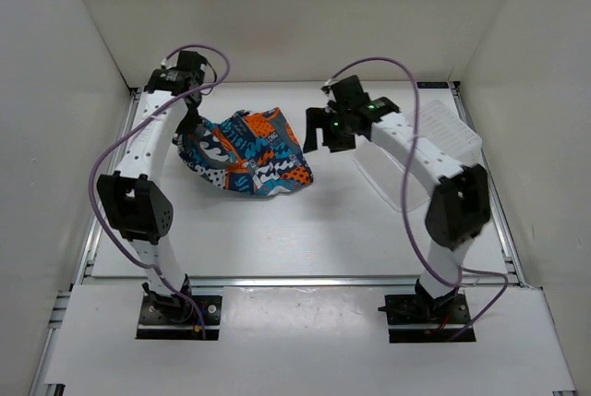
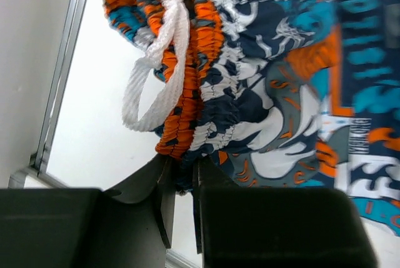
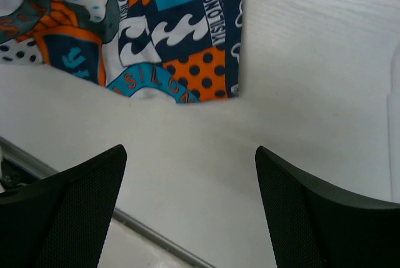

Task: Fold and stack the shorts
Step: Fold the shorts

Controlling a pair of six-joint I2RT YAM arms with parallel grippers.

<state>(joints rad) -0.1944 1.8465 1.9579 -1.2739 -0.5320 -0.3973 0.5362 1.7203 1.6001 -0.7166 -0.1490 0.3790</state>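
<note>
White basket (image 1: 450, 128) on table (image 1: 277, 239), right side.

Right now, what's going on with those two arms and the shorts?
Left fingers shut on the shorts at the waistband. Right fingers open, empty, over the table beside them. Shorts bunched, not folded. Basket off right, nothing blocking.

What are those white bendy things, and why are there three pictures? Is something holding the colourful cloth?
Those are two robot arms, each ending in a pincer. The big picture looks down from above; the other two come from cameras on each wrist. On the table are patterned shorts, with a white basket on the right. The left gripper pinches the shorts' orange waistband near the drawstring. The right gripper is open, holding nothing.
</note>
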